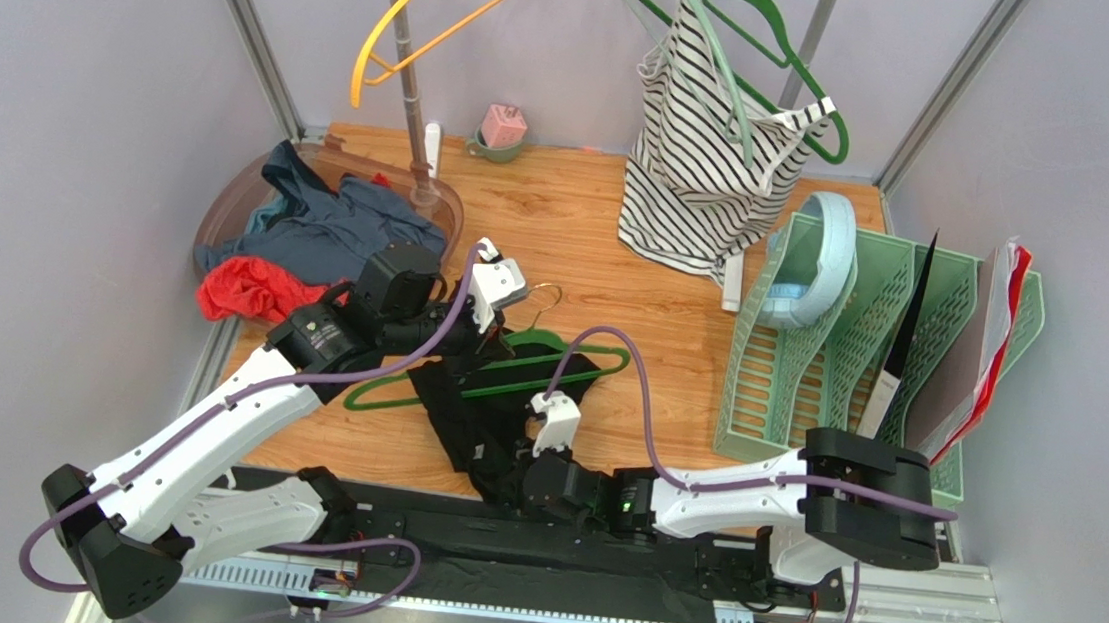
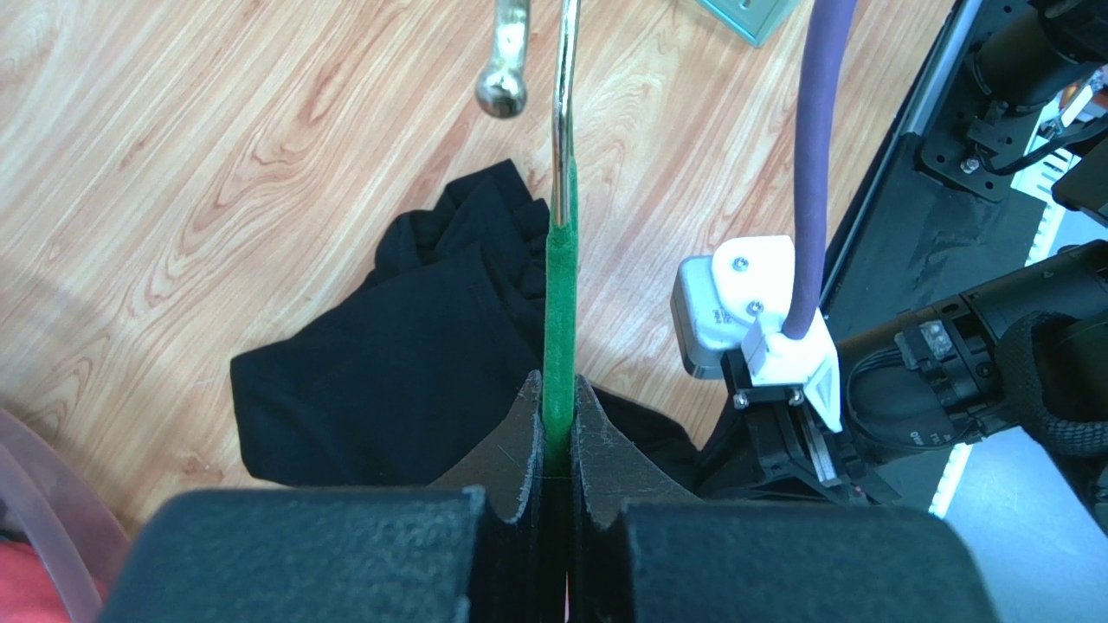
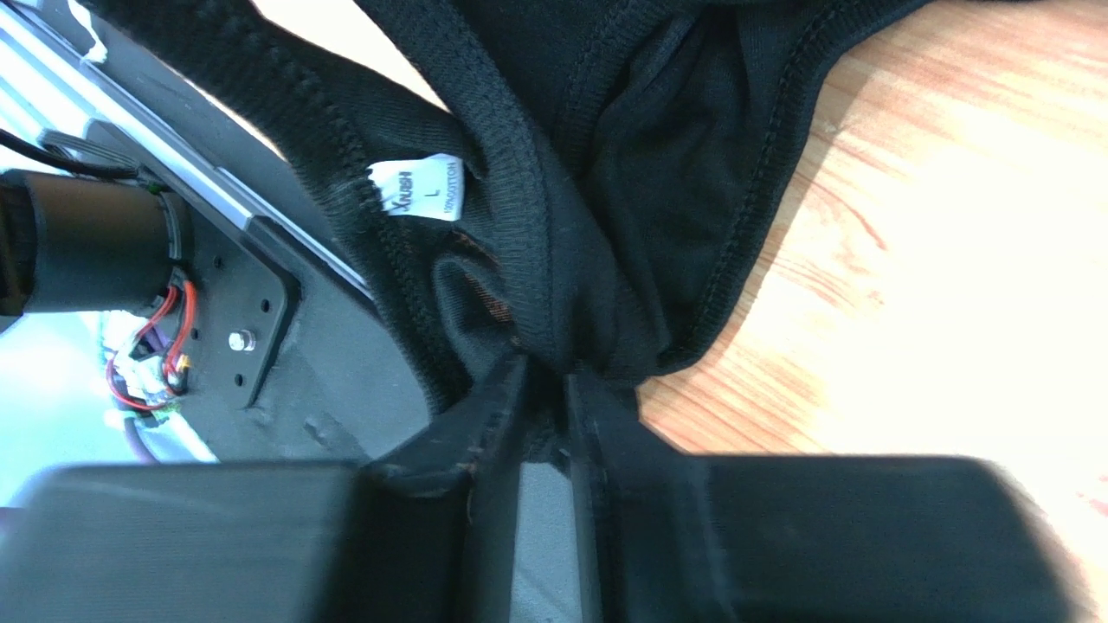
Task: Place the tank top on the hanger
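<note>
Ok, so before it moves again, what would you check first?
1. The left gripper is shut on the thin dark green plastic hanger: ok.
2. The right gripper is pinching the small black fabric tank top: ok.
3. The pinched part is a shoulder strap: cannot tell, the fabric is bunched.
4. The tank top is spread open: not ok, it lies crumpled on the wooden table.
5. The tank top is hanging on the hanger: not ok.
</note>
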